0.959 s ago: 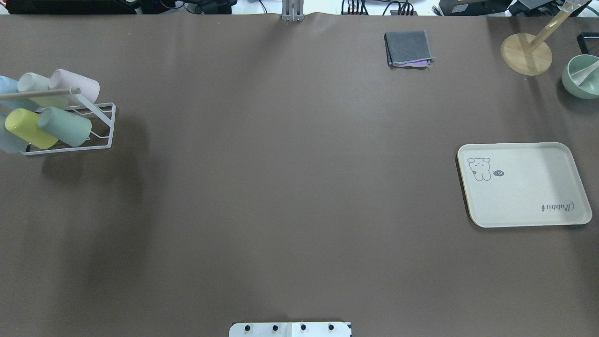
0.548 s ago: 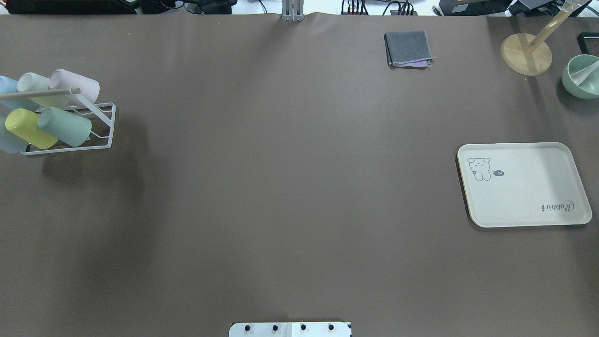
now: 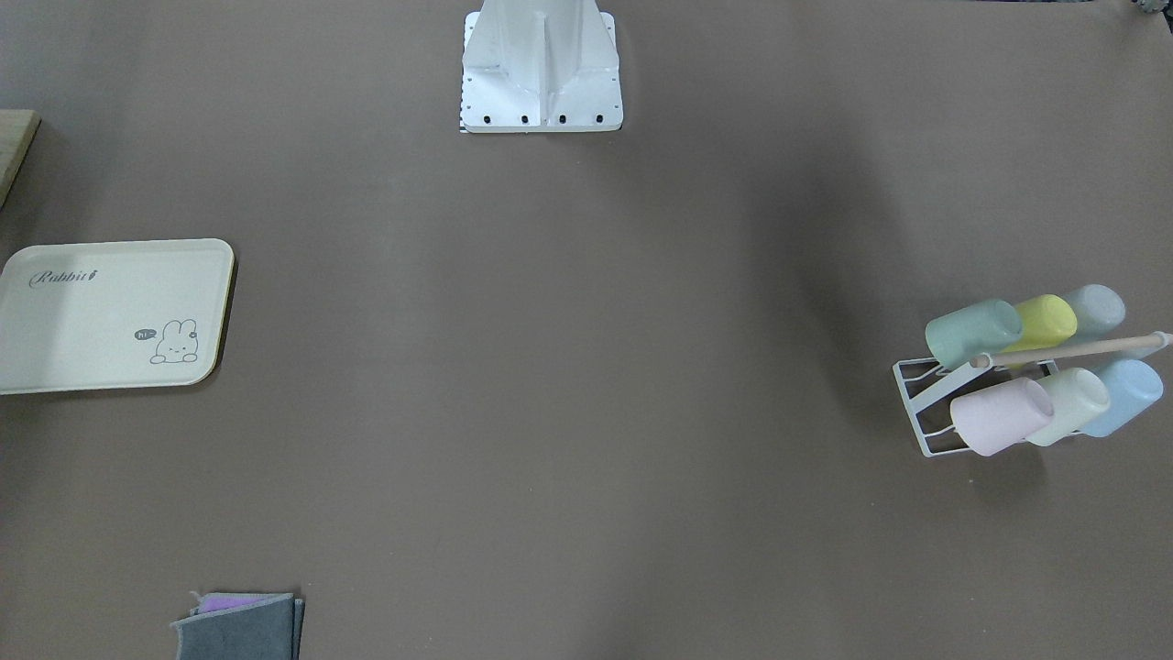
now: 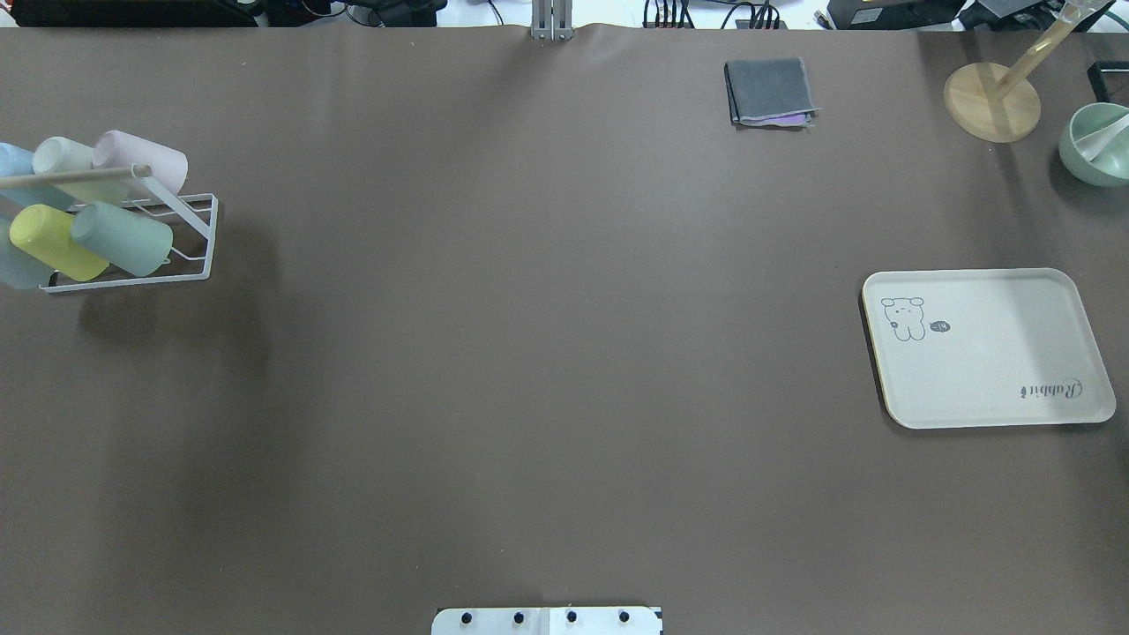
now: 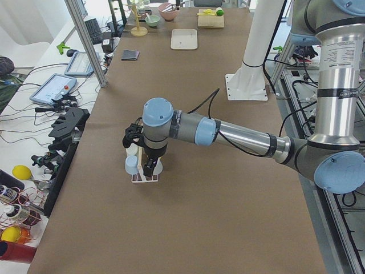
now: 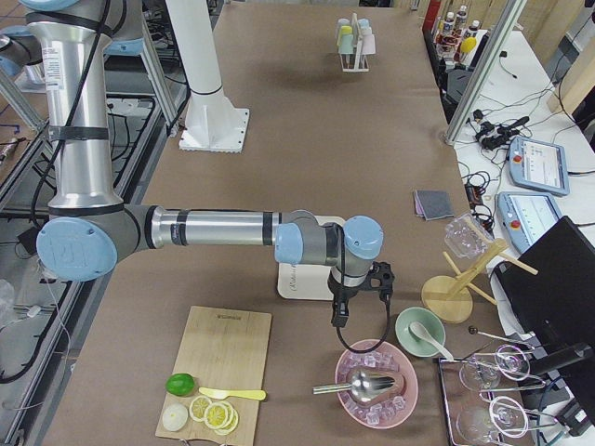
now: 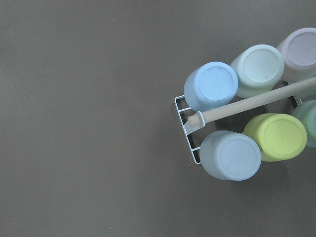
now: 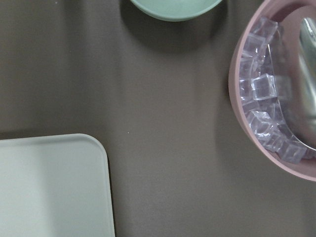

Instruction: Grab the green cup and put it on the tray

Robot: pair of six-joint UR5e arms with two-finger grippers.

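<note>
Brown tabletop (image 4: 564, 353), green cup (image 4: 123, 238) lying in wire rack (image 4: 176, 205), tray (image 4: 997, 370) well apart, left gripper (image 5: 142, 157), right gripper (image 6: 361, 295), both open.

Open tabletop (image 4: 547, 353) btwn rack (image 4: 210, 238) & tray (image 4: 997, 362). At rack's end, green cup (image 4: 123, 238): yellow cup (image 4: 51, 242) just beside, wooden bar (image 4: 71, 176) above, pink cup (image 4: 145, 163) across bar. Side facing table centre unobstructed.

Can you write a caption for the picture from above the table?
The green cup rests on the wire rack at far left; the Rabbit tray sits at far right.
</note>
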